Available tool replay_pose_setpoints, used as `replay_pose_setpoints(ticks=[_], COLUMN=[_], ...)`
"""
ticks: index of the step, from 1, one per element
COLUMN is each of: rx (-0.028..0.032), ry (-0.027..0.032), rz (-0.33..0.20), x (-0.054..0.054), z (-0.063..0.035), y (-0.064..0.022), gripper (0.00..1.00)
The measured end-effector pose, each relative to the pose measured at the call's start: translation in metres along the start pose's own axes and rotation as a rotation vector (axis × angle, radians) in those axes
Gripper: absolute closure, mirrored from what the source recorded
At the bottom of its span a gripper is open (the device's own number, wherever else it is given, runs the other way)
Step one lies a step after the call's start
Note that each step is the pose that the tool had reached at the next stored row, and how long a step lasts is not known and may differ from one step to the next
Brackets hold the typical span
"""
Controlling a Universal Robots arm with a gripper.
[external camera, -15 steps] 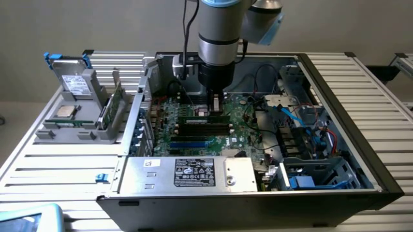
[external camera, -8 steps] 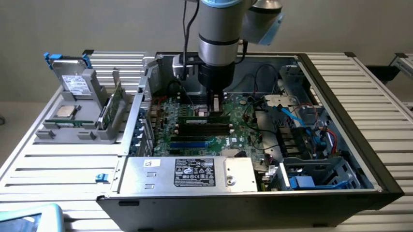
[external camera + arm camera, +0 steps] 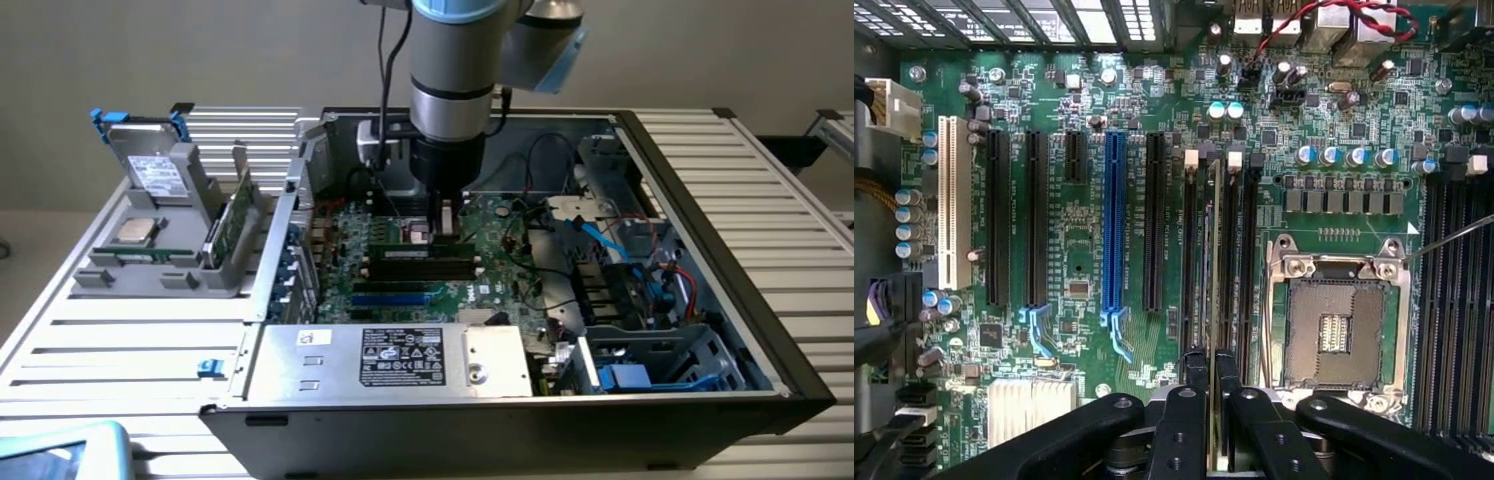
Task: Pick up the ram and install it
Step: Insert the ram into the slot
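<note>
Gripper (image 3: 1212,368) pinches the ram (image 3: 1212,262) edge-on between near-closed fingers (image 3: 1192,410). Looks light, stiff, fragile; best held mid-edge, squeezed lightly.

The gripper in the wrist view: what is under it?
The gripper holds the ram edge-on, over the long black memory slots of the green motherboard. Whether the ram's lower edge is already in a slot cannot be seen: the ram itself covers it.

My black two-finger claw (image 3: 1212,362) is hanging inside the open dark metal computer case (image 3: 787,370), over the green motherboard (image 3: 1084,230). It is pinching the thin green ram stick (image 3: 1212,250), which is running between the long black slots (image 3: 1189,250), beside the square metal processor socket (image 3: 1334,320).
</note>
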State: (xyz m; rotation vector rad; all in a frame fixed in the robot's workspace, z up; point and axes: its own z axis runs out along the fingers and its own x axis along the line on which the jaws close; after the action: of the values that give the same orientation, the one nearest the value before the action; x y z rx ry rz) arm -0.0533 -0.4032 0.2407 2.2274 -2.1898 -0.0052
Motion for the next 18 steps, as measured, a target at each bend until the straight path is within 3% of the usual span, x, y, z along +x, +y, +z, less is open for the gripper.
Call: replay_pose_setpoints(ticks=[18], rx=[0.0002], ry=[-0.0001], rz=[-0.002], x=[0.0075], z=[0.0051], y=[-0.0032], gripper=[0.85])
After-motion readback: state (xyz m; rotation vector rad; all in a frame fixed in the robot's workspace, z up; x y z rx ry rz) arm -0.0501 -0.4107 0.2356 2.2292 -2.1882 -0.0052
